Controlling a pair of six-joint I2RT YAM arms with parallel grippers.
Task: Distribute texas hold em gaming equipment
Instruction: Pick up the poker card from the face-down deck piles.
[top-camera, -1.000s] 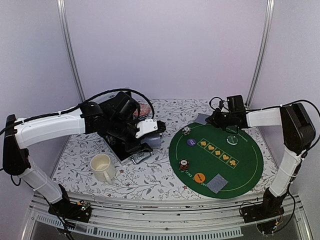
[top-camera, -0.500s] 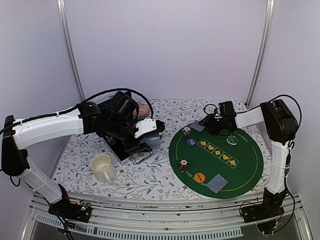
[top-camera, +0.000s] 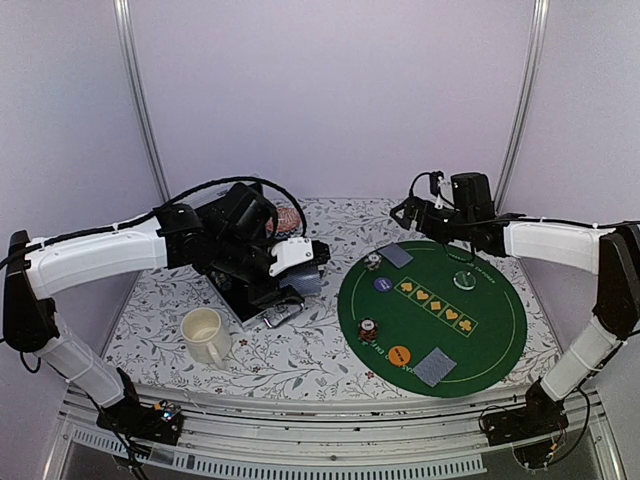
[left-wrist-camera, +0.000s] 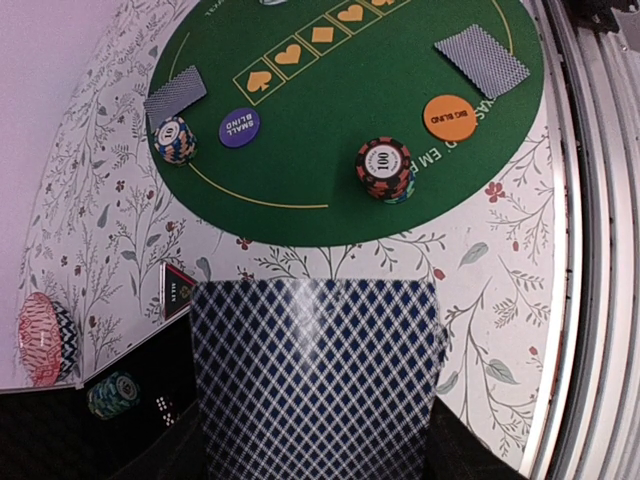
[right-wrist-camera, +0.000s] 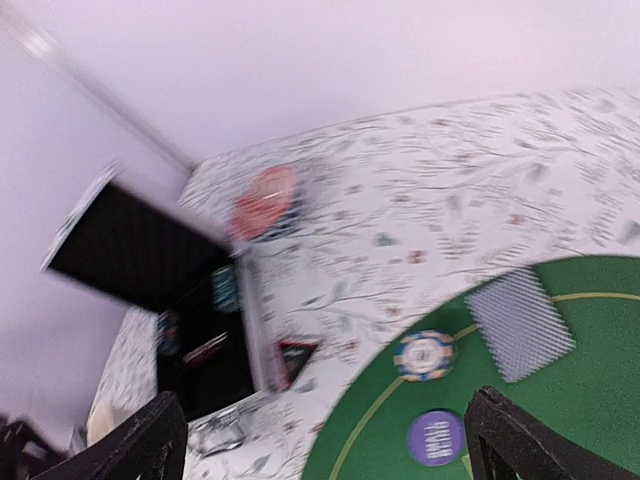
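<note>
Your left gripper (top-camera: 300, 268) is gripping the cards (left-wrist-camera: 315, 375) at left, your right gripper (right-wrist-camera: 325, 400) is hovering wide open over the far-left card (right-wrist-camera: 520, 322) on the mat (top-camera: 480, 340)

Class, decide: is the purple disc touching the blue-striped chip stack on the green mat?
Apart. Left wrist view shows green felt between purple disc and chip stack.

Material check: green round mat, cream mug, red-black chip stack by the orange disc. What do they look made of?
Green round mat: matte, no glare, printed markings; looks like felt or fabric. Cream mug: smooth, faint sheen; probably glazed ceramic. Red-black chip stack: striped edges, printed label; plastic or clay composite, cannot tell which.
</note>
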